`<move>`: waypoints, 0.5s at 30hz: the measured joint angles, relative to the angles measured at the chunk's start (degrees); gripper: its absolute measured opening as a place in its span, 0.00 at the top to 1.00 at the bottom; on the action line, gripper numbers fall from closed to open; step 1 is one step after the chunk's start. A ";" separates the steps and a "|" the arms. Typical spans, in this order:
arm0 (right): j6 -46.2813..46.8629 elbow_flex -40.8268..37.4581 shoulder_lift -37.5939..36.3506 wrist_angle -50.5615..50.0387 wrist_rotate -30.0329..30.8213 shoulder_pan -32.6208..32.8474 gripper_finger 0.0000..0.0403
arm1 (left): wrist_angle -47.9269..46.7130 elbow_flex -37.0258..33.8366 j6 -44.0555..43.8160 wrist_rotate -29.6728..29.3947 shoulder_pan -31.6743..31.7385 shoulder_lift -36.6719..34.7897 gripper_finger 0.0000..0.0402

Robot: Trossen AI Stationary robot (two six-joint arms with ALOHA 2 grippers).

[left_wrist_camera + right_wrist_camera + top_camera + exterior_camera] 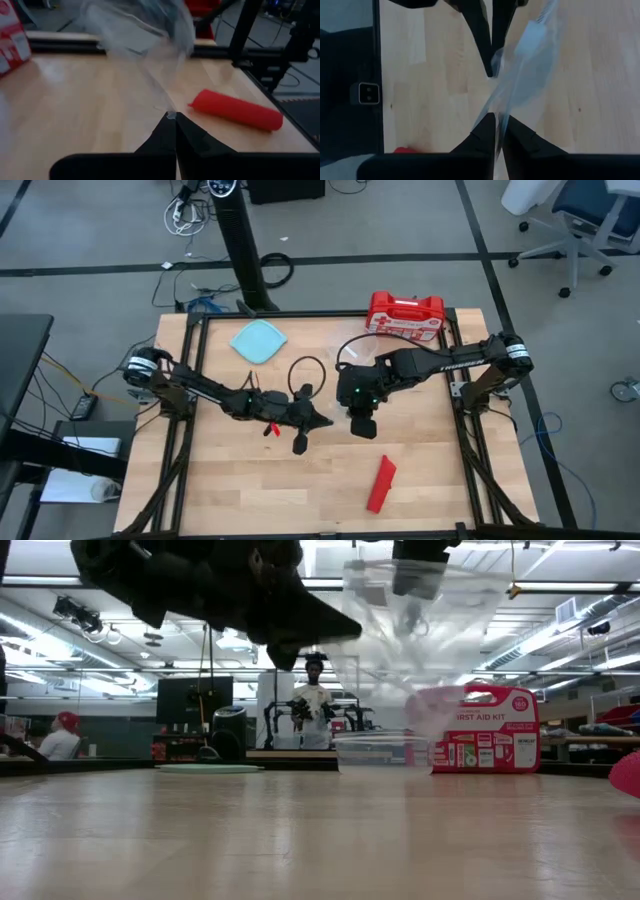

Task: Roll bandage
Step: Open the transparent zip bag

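Observation:
The red bandage (381, 483) lies as a rolled cylinder on its side on the table, near the front right. It also shows in the left wrist view (235, 110). No gripper touches it. My left gripper (322, 422) and my right gripper (362, 426) are close together above the table's middle. Both are shut on a clear plastic bag (420, 630) held up between them. The bag also shows in the left wrist view (145, 30) and the right wrist view (530, 55). My left gripper pinches a thin edge of the clear bag (171, 115) between its two shut fingertips. The bag spreads away beyond the fingers, clear of the table. My right gripper pinches another part of the bag's film (499, 119) between its two shut fingertips, pointing down at the table. The film runs slack toward the left gripper's fingers (485, 45).
A red first-aid case (405, 315) stands at the table's far edge, right of centre. A teal round pad (259, 340) lies at the far left. A small red bit (271, 429) lies under the left arm. Bare wood lies along the near edge.

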 joint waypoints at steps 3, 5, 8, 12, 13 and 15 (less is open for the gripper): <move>-0.15 0.00 -0.42 -1.15 -0.40 0.05 0.91 | 2.18 -0.02 -0.37 -0.33 -0.36 2.13 1.00; -0.13 0.00 -1.12 -2.32 -0.47 0.08 0.90 | 3.50 -0.02 -1.18 -0.33 -0.43 2.98 1.00; 0.14 0.00 -2.72 -3.99 -0.54 -0.11 0.87 | 4.47 -0.02 -1.67 -0.33 -0.43 3.69 1.00; 0.96 0.00 -5.63 -3.54 1.26 -0.43 0.85 | 5.29 -0.02 -1.51 -0.59 -0.64 3.69 1.00; 0.96 0.00 -6.12 -2.90 2.19 -0.43 0.85 | 6.19 -0.04 -1.33 -0.68 -0.76 3.69 1.00; 0.92 0.01 -6.73 -1.64 3.65 -0.42 0.84 | 9.24 -0.02 -0.82 -1.02 -1.17 4.07 1.00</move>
